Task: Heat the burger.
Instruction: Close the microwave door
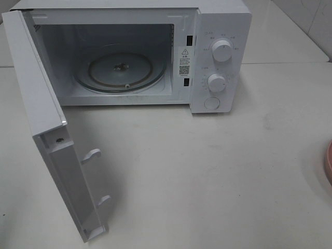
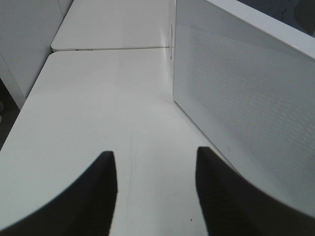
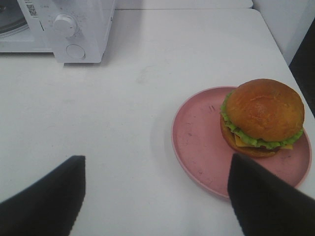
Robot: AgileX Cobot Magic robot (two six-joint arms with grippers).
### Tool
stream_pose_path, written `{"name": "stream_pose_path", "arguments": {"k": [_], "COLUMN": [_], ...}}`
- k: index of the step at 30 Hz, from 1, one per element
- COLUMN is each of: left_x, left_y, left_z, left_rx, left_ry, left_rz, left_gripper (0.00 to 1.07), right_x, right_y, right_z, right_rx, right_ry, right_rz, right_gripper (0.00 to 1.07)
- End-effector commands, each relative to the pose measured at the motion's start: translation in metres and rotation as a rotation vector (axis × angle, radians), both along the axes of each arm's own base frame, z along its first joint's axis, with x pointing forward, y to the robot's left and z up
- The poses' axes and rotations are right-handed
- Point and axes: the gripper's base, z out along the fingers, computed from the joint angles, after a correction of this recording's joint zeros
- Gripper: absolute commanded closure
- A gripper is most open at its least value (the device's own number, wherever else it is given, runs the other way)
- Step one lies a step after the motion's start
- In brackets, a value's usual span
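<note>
One burger (image 3: 263,117) on one pink plate (image 3: 197,142) (microwave (image 1: 218,57) door open); both tools spread, gripping nothing.

I see a glossy bun on the burger (image 3: 262,117), a matt pink plate (image 3: 197,142), a smooth white plastic microwave (image 1: 220,57) with a clear glass turntable (image 1: 120,71), and a matt worktop (image 1: 207,176).

A kitchen-like test setup: a white microwave (image 1: 155,52) with its door (image 1: 46,129) swung open stands at the upper part of the high view on a plain white surface (image 1: 207,181), with a burger (image 3: 263,118) on a pink plate (image 3: 197,142) nearby. White tiled wall shows at the upper right corner.
</note>
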Motion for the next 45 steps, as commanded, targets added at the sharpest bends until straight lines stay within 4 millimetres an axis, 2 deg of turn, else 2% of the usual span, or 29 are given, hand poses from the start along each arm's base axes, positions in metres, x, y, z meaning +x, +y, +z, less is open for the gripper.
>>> {"name": "stream_pose_path", "arguments": {"k": [1,2,3,4,5,6,14,23,29,31,35,37,42,45], "left_x": [0.015,0.015,0.023,0.023,0.03,0.035,0.059,0.072,0.085,0.099,0.11,0.12,0.134,0.137], "left_y": [0.001,0.001,0.002,0.002,0.003,0.003,0.008,0.012,0.014,0.015,0.014,0.009,-0.002,-0.005], "left_z": [-0.004,-0.004,-0.008,-0.008,-0.014,-0.017,-0.04,-0.056,-0.06,-0.066,-0.074,-0.081,-0.094,-0.097], "left_rx": [-0.013,-0.013,-0.015,-0.015,-0.016,-0.017,-0.003,0.008,0.009,0.032,0.059,0.098,0.07,0.07], "left_ry": [-0.027,-0.027,-0.027,-0.027,-0.026,-0.027,-0.126,-0.294,-0.278,-0.252,-0.214,-0.195,-0.156,-0.147], "left_rz": [0.006,0.006,0.012,0.012,0.018,0.021,0.052,0.093,0.103,0.098,0.076,0.017,-0.06,-0.077], "left_gripper": [0.8,0.8,0.92,0.92,1.03,1.07,1.07,1.07,1.07,1.07,1.07,1.07,1.07,1.07], "right_x": [-0.003,-0.003,-0.003,-0.003,-0.003,-0.003,-0.003,-0.003,-0.003,-0.003,-0.003,-0.003,-0.003,-0.003], "right_y": [0.0,0.0,0.0,0.0,0.0,0.0,0.0,0.0,0.0,0.0,0.0,0.0,0.0,0.0], "right_z": [-0.001,-0.001,-0.001,-0.001,-0.001,-0.001,-0.001,-0.001,-0.001,-0.001,-0.001,-0.001,-0.001,-0.001], "right_rx": [-0.003,-0.003,-0.003,-0.003,-0.003,-0.003,-0.003,-0.003,-0.003,-0.003,-0.003,-0.003,-0.003,-0.003], "right_ry": [-0.025,-0.025,-0.025,-0.025,-0.025,-0.025,-0.025,-0.025,-0.025,-0.025,-0.025,-0.025,-0.025,-0.025], "right_rz": [-0.002,-0.002,-0.002,-0.002,-0.002,-0.002,-0.002,-0.002,-0.002,-0.002,-0.002,-0.002,-0.002,-0.002], "right_gripper": [0.31,0.31,0.31,0.31,0.31,0.31,0.31,0.31,0.31,0.31,0.31,0.31,0.31,0.31]}}
